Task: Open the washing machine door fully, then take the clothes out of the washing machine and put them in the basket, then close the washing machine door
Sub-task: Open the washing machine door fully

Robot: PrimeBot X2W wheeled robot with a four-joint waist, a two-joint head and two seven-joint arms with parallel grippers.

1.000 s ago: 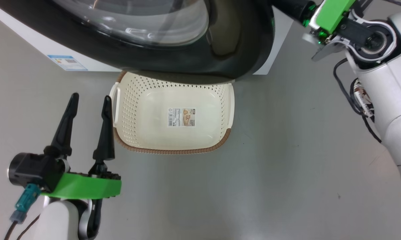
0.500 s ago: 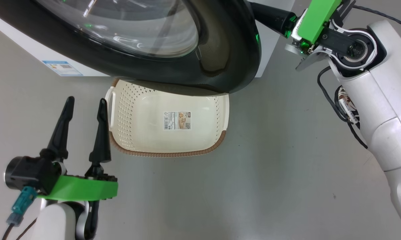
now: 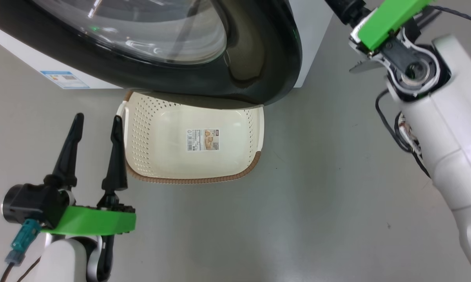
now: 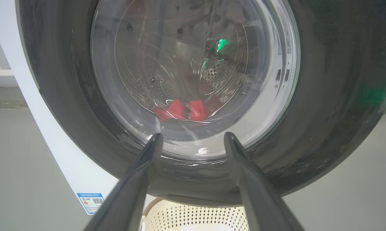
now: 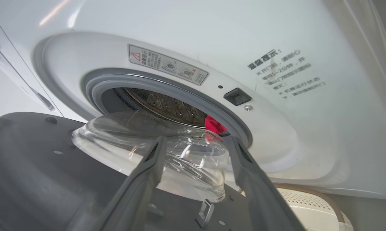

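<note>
The washing machine door [image 3: 259, 58] stands partly open, its black rim hanging over the far side of the basket [image 3: 188, 179]. In the right wrist view I look past the door's grey inner side [image 5: 35, 176] and glass bowl at the washing machine [image 5: 212, 32], its grey ring and steel drum. The red clothes [image 5: 214, 124] lie at the drum's mouth and show through the glass [image 4: 180, 110]. My right gripper [image 5: 195, 141] is open with nothing in it, just off the door's inner side. Beside the basket's left handle, my left gripper [image 3: 98, 116] is open too.
The cream basket holds nothing but a paper sticker [image 3: 203, 140]. A blue label [image 3: 63, 79] marks the machine's lower front. Bare grey floor [image 3: 317, 196] spreads right of the basket. My right forearm [image 3: 447, 129] with its cables runs down the right edge.
My right gripper has gone from shut to open and come away from the door's edge. The door has swung a little. The head camera has shifted slightly. The left arm has held still.
</note>
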